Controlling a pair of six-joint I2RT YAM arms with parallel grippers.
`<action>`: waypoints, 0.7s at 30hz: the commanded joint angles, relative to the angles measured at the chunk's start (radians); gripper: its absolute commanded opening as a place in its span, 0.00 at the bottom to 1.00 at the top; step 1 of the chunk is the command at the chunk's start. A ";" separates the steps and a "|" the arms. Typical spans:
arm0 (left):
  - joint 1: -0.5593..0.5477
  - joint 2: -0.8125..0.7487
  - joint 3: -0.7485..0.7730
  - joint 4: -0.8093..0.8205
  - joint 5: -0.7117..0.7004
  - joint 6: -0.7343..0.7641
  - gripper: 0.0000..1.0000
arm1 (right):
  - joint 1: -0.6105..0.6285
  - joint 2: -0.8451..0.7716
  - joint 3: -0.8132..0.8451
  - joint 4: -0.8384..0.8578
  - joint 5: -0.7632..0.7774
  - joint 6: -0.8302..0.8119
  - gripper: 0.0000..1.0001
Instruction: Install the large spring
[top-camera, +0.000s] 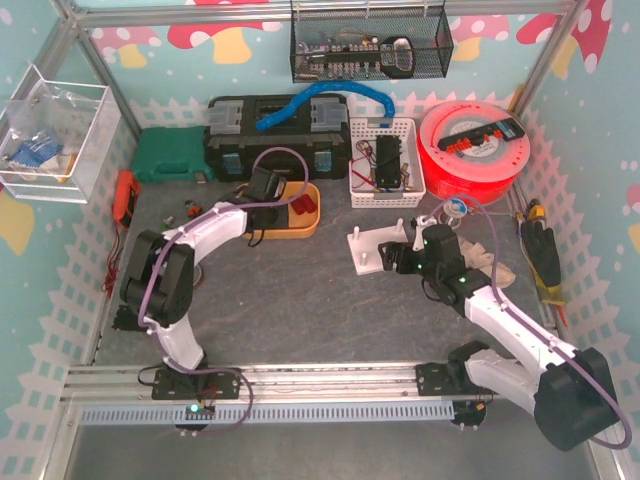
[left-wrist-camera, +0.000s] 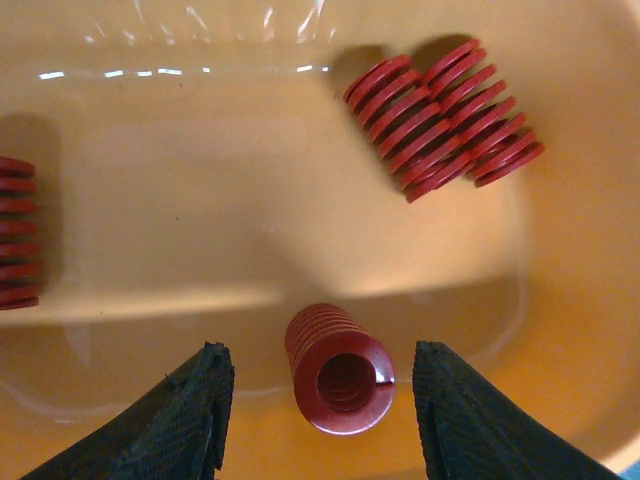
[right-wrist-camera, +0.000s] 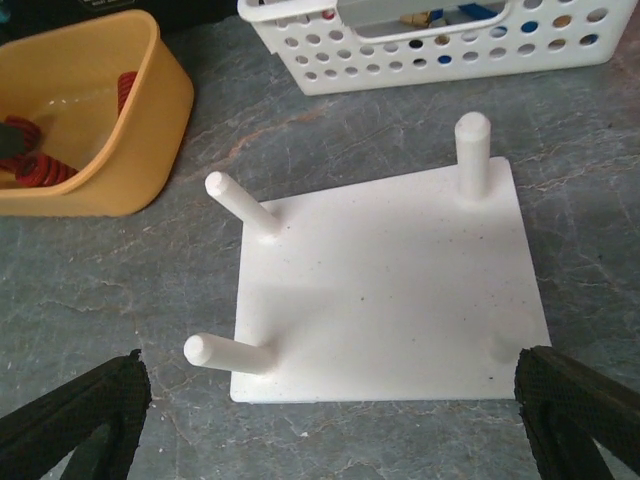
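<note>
My left gripper (left-wrist-camera: 320, 358) is open inside the orange bin (left-wrist-camera: 200, 180). A red coil spring (left-wrist-camera: 340, 368) stands between its fingers, end-on to the camera and touching neither. Two more red springs (left-wrist-camera: 445, 115) lie together at the far right of the bin, and another (left-wrist-camera: 18, 232) lies at its left edge. My right gripper (right-wrist-camera: 330, 415) is open and empty just above the near edge of the white peg plate (right-wrist-camera: 390, 290), which has thin pegs (right-wrist-camera: 243, 205) and a thicker peg (right-wrist-camera: 472, 155). In the top view the left gripper (top-camera: 270, 190) is over the bin (top-camera: 300, 230) and the right gripper (top-camera: 405, 255) is by the plate (top-camera: 378, 245).
A white perforated basket (top-camera: 385, 160) stands behind the plate, with a red spool (top-camera: 472, 140) to its right. A black toolbox (top-camera: 275, 130) and a green case (top-camera: 170, 155) line the back. Pliers and tools (top-camera: 540, 250) lie at the right edge.
</note>
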 joint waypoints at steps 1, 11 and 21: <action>-0.004 0.049 0.050 -0.056 0.004 0.022 0.53 | 0.025 0.024 0.025 0.029 0.040 0.001 0.99; -0.004 0.126 0.115 -0.093 0.021 0.022 0.53 | 0.029 -0.003 0.018 0.023 0.067 -0.023 0.99; -0.030 0.166 0.126 -0.118 -0.002 0.014 0.49 | 0.030 0.004 0.001 0.030 0.073 -0.030 0.99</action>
